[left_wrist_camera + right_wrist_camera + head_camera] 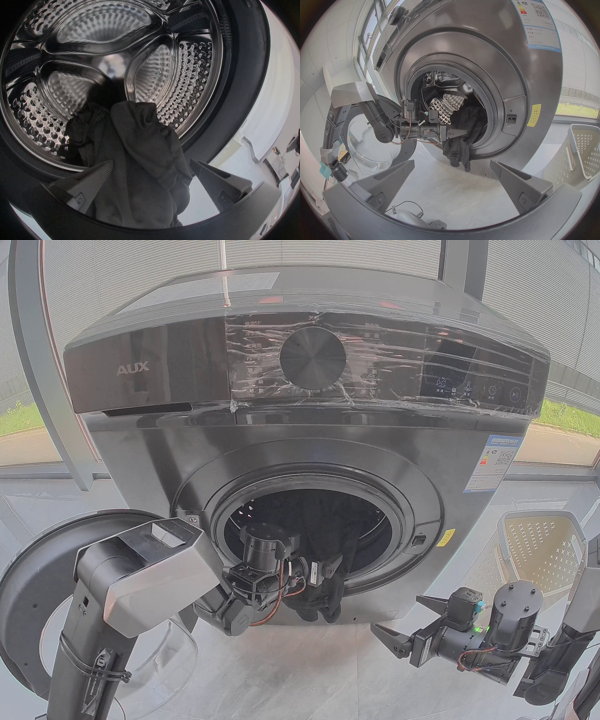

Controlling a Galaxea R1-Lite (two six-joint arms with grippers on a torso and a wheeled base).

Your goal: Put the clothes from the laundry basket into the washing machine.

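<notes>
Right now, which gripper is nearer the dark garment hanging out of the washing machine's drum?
Left. The left gripper is at the washing machine opening, open around the dark garment. The right gripper hangs apart, low by the laundry basket.

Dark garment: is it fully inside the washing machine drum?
No: in the right wrist view the dark garment drapes over the lower rim of the washing machine opening and hangs down outside.
</notes>
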